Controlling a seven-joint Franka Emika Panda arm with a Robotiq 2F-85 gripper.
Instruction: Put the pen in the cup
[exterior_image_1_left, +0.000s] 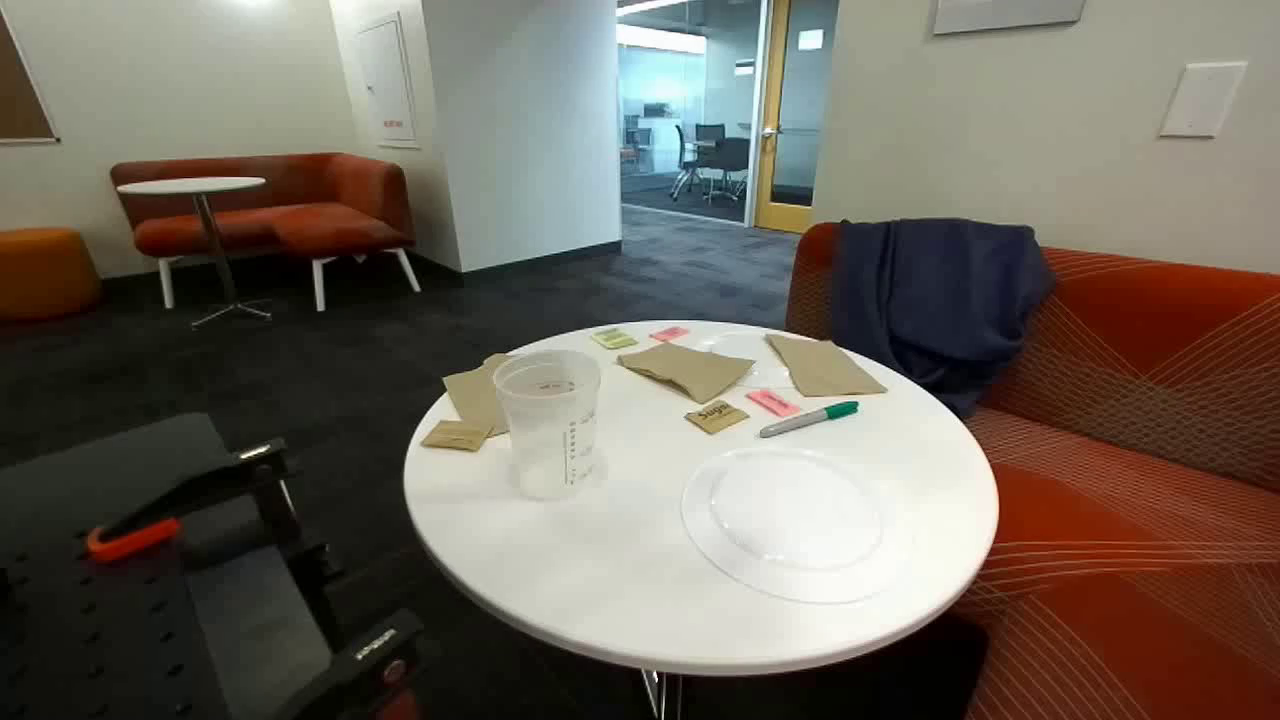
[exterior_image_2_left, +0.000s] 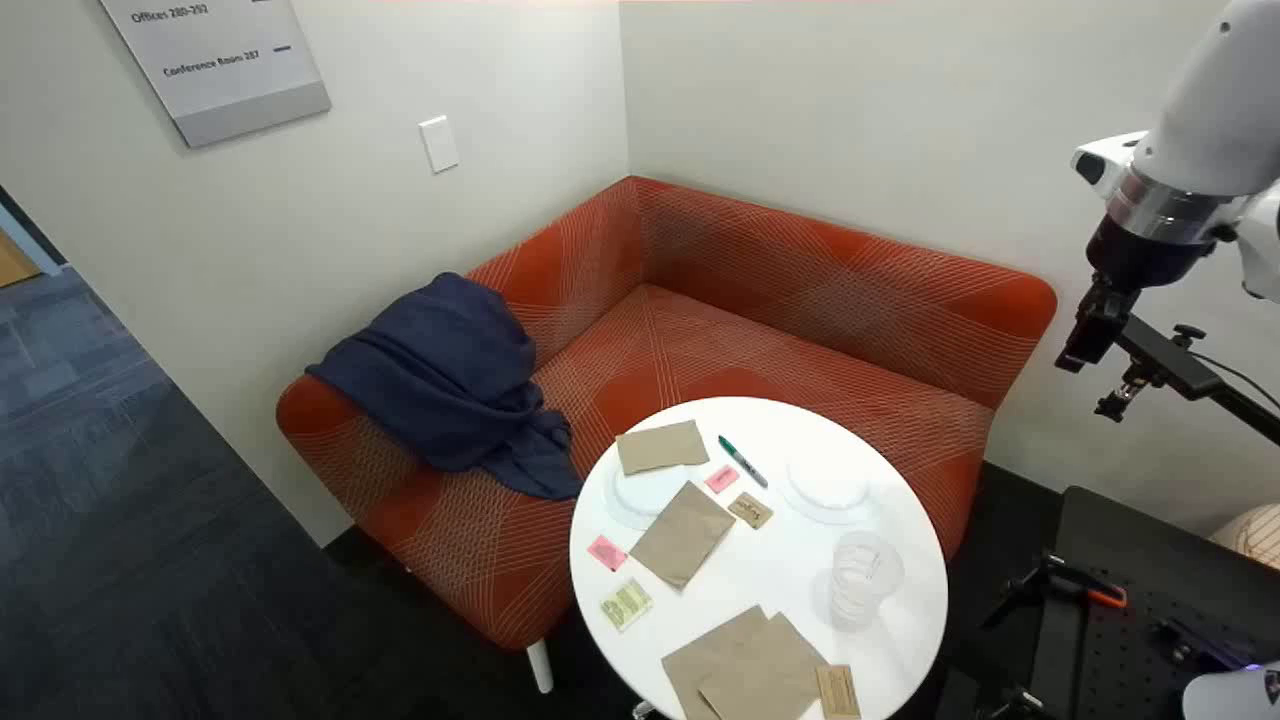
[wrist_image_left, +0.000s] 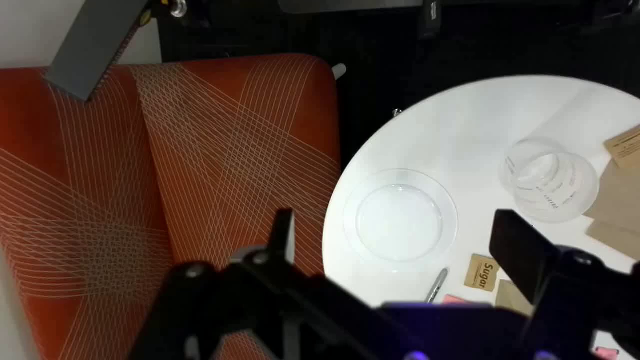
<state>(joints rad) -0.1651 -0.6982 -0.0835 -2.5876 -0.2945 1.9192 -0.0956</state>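
On the white desk (exterior_image_1_left: 600, 590), the pen (exterior_image_1_left: 810, 419) lies just beside a pink packet (exterior_image_1_left: 774, 402) and near a clear plate (exterior_image_1_left: 795, 515), well apart from the upright cup (exterior_image_1_left: 550, 425). Spread wide and empty, the claw (wrist_image_left: 396, 230) hangs well away. Its body hides part of the pen from the wrist view, making the angle hard to judge there; a skewed grasp could catch the packet or roll the pen off. A clipped rim might topple the light-looking cup.
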